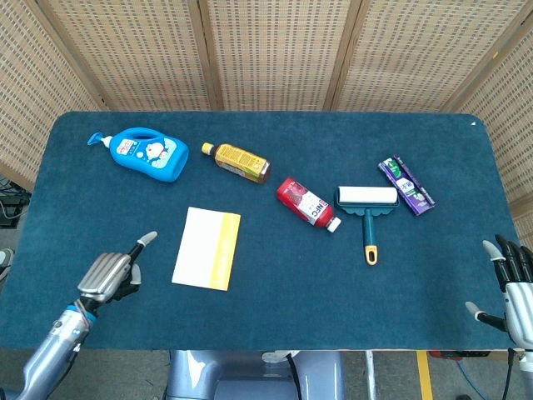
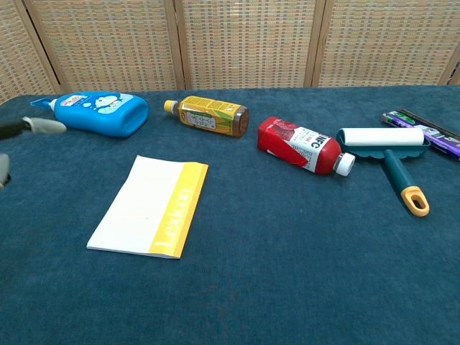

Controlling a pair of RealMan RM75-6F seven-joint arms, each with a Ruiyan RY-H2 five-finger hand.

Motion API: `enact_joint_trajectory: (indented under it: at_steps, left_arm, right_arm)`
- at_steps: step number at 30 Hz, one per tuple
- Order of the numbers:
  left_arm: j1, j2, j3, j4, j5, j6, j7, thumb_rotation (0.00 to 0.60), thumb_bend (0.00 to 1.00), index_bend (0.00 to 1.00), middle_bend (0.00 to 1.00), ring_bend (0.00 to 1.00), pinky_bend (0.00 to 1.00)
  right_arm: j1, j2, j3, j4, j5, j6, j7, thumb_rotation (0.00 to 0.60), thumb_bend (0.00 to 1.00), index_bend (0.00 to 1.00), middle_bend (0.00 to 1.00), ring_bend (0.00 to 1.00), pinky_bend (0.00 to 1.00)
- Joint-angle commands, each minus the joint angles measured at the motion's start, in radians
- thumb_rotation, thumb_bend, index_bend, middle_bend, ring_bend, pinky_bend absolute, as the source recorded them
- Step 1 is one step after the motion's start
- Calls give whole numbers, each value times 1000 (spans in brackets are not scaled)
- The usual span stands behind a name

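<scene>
Beside the white-and-yellow booklet hovers the left hand, empty

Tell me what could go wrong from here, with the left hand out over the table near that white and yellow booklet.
The left hand is empty beside the white and yellow booklet, which lies flat on the blue cloth; fingers may slide off its thin edge or push it along. A wide reach could nudge the blue detergent bottle, which lies on its side. The right hand sits at the table's right edge, too distant to steady anything.
</scene>
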Motion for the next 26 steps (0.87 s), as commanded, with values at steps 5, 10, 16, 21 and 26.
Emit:
enact_joint_trajectory:
  at_steps: [5, 10, 16, 21, 26]
  left_arm:
    - [-228, -90, -46, 27, -393, -276, -1, 600, 919, 0, 980, 958, 1000]
    - [-279, -117, -31, 51, -465, -294, 8, 600, 919, 0, 980, 958, 1000]
    - [-324, -131, -4, 64, -519, -308, 9, 600, 916, 0, 979, 958, 1000]
    - [-348, -139, 17, 68, -559, -283, 22, 600, 914, 0, 980, 958, 1000]
    - [-368, -134, 31, 66, -590, -295, 14, 600, 913, 0, 980, 958, 1000]
  right_arm:
    - [3, 0, 0, 3, 7, -9, 2, 600, 0, 0, 0, 0, 0]
    - [4, 0, 0, 4, 7, -11, 4, 600, 0, 0, 0, 0, 0]
    - [4, 4, 2, 7, 15, -15, 21, 600, 0, 0, 0, 0, 0]
    - [4, 5, 2, 9, 16, -15, 27, 600, 0, 0, 0, 0, 0]
    - [4, 6, 1, 9, 14, -15, 27, 600, 0, 0, 0, 0, 0]
